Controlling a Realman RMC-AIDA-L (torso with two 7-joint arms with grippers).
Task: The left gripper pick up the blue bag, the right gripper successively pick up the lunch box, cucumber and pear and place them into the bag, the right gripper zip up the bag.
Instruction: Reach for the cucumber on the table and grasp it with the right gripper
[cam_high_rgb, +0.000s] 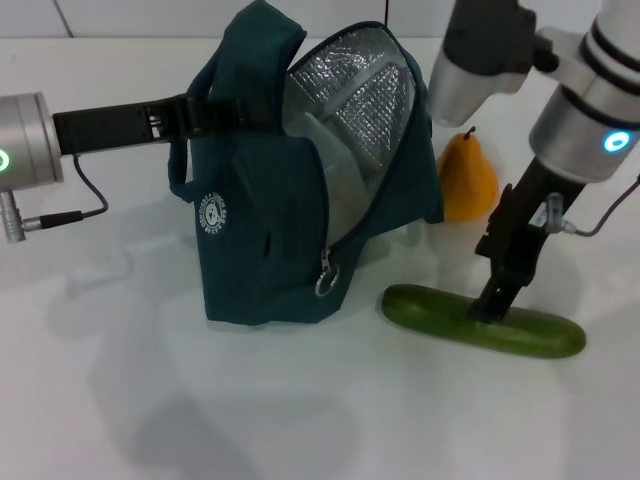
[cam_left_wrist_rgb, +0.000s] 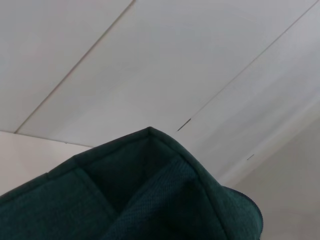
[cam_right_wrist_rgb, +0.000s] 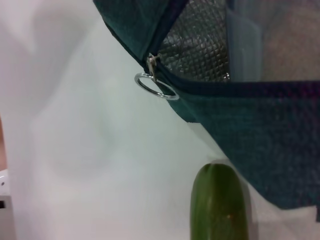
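The blue bag (cam_high_rgb: 260, 230) stands in the middle of the table with its mouth open and the foil lining showing. My left gripper (cam_high_rgb: 185, 115) comes in from the left, shut on the bag's handle and holding the top up. The clear lunch box (cam_high_rgb: 318, 150) lies inside the bag (cam_right_wrist_rgb: 260, 125) and shows through the opening as the lunch box (cam_right_wrist_rgb: 250, 45). The cucumber (cam_high_rgb: 480, 320) lies flat on the table to the right of the bag. My right gripper (cam_high_rgb: 492, 303) reaches down onto its middle. The pear (cam_high_rgb: 468, 180) stands upright behind the cucumber (cam_right_wrist_rgb: 219, 205).
The zipper's ring pull (cam_high_rgb: 328, 283) hangs at the low front corner of the bag's opening, close to the cucumber's left end; the ring (cam_right_wrist_rgb: 156, 86) also shows in the right wrist view. The white table (cam_high_rgb: 300, 410) stretches in front.
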